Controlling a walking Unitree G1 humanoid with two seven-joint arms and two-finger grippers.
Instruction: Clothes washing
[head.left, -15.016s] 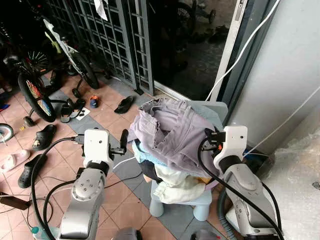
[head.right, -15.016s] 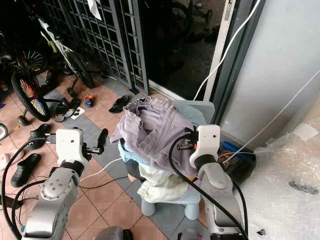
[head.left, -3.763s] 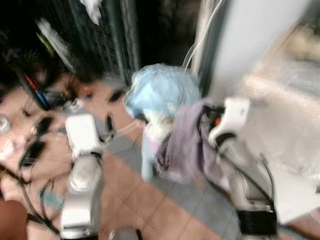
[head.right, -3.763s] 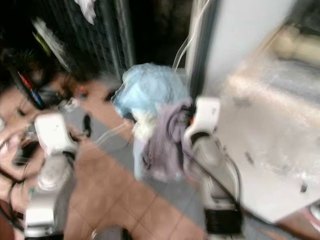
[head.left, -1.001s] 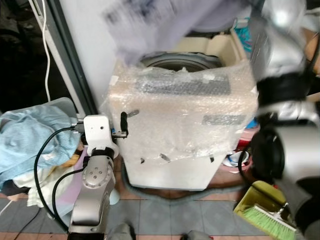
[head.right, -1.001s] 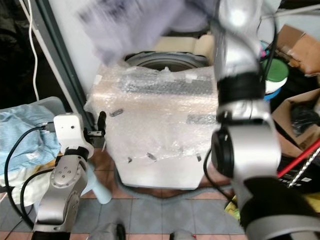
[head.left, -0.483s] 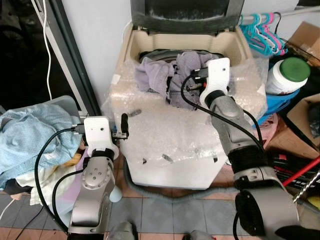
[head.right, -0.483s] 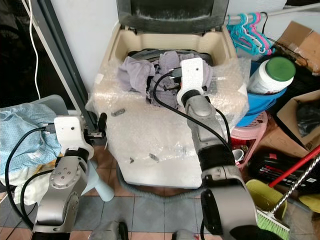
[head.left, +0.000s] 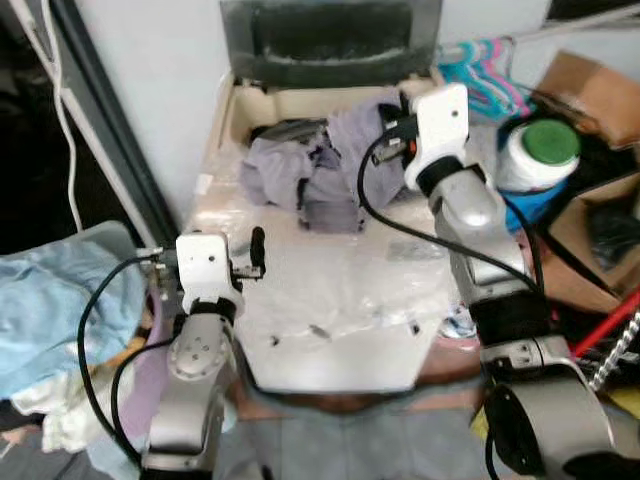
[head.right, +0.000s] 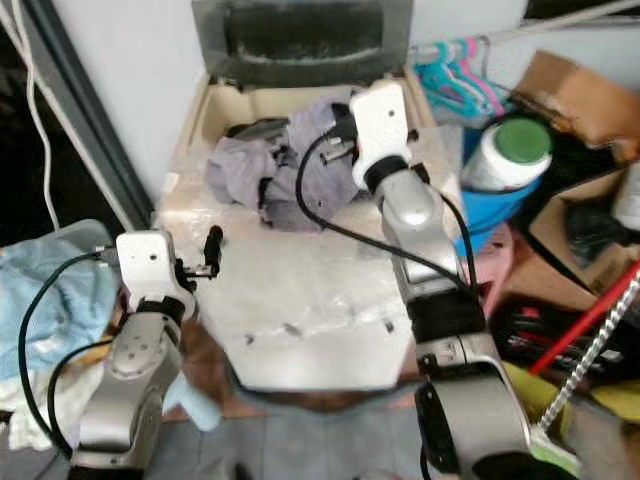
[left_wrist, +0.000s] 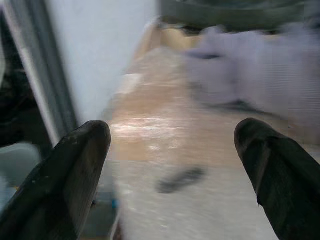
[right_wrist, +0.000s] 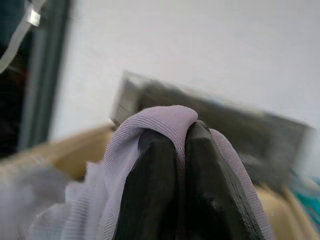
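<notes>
Lilac garment (head.left: 320, 170) pinched in closed right tool (right_wrist: 177, 150), left tool (left_wrist: 175, 165) spread

A crumpled lilac cloth garment (head.left: 318, 172) lies over the mouth of the beige top-loading washing machine (head.left: 330, 300), and the right gripper (head.left: 385, 140) touches it.

Washing machine (head.left: 330, 300): straight before me, its raised lid (head.left: 330, 40) at the far side.
Garment (head.left: 310, 175): draped over the machine's opening and near top edge, partly in the tub.
My right gripper (right_wrist: 175, 150): above the tub at the garment's right end, fingers pinched together on a fold of it.
My left gripper (head.left: 257, 245): at the machine's left front corner, fingers spread apart, touching nothing.
Pile of clothes (head.left: 50, 330): left of the machine, beside my left arm.
Jar (head.left: 535, 150): right of the machine, hangers (head.left: 480, 70) behind it.
</notes>
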